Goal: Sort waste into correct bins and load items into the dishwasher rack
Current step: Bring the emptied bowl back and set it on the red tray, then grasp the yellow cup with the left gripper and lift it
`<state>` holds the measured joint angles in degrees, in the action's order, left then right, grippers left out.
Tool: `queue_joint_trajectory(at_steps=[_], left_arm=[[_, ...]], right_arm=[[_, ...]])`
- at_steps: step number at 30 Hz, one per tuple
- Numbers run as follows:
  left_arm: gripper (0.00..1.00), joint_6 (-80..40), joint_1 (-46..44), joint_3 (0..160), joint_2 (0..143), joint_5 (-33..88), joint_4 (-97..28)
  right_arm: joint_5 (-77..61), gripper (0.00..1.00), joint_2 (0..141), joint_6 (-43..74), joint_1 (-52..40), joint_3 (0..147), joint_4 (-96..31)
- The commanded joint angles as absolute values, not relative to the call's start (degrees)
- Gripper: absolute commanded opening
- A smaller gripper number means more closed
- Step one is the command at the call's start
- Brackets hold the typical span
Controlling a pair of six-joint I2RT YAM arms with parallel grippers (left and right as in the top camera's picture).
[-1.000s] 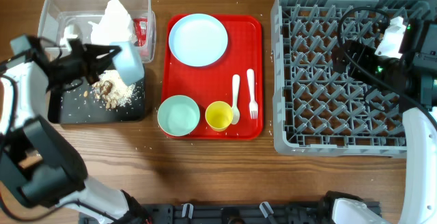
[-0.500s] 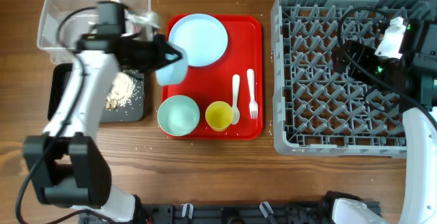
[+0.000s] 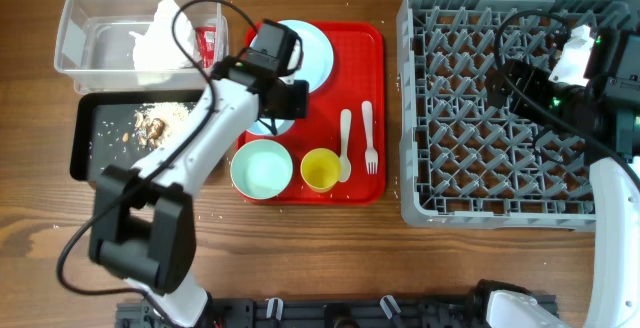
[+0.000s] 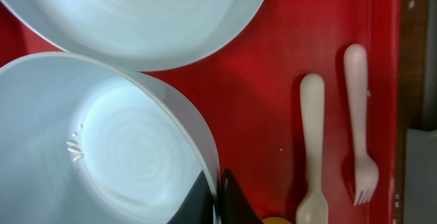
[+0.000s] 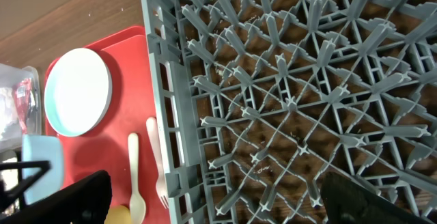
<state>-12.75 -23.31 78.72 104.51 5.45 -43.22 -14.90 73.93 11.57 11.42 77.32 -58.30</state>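
Note:
My left gripper (image 3: 287, 99) (image 4: 217, 198) is shut on the rim of the white bowl (image 3: 262, 124) (image 4: 102, 149), held over the red tray beside the pale blue plate (image 3: 316, 54) (image 4: 136, 19). The bowl holds only a few crumbs. The teal bowl (image 3: 262, 168), yellow cup (image 3: 321, 170), white spoon (image 3: 345, 143) (image 4: 313, 149) and fork (image 3: 368, 138) (image 4: 358, 121) lie on the red tray. The napkin (image 3: 160, 33) and red wrapper (image 3: 207, 43) are in the clear tub (image 3: 75, 28). Food scraps (image 3: 150, 123) lie in the black tray (image 3: 185, 143). My right gripper (image 3: 505, 78) (image 5: 218, 203) hangs open and empty over the grey rack (image 3: 420, 118) (image 5: 273, 80).
The flat red tray (image 3: 375, 68) (image 4: 273, 60) sits between the bins and the rack. The left arm stretches across the black tray's right end. Loose crumbs dot the wooden table near the tray's front.
My left gripper has carried the white bowl from over the black tray rightward to the red tray. The scraps now lie in the black tray. The right arm has not moved.

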Motion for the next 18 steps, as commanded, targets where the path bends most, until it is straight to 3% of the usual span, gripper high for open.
queue_joint_trajectory(at_steps=[1,6,13,18], left_arm=[[0.06,-12.7,-24.7,79.4,105.9,2.9,-43.0],[0.31,-12.6,-25.0,79.4,105.9,2.9,-42.8],[0.43,-12.2,-23.7,84.6,104.1,5.0,-46.7],[0.67,-2.5,-24.0,88.9,100.9,12.6,-56.8]], right_arm=[[-14.2,1.0,74.2,12.2,11.6,78.3,-58.4],[-14.2,1.0,74.2,12.2,11.6,78.3,-58.4],[-14.2,1.0,74.2,12.2,11.6,78.3,-58.3],[-14.1,0.99,74.2,12.1,11.6,78.3,-59.0]])
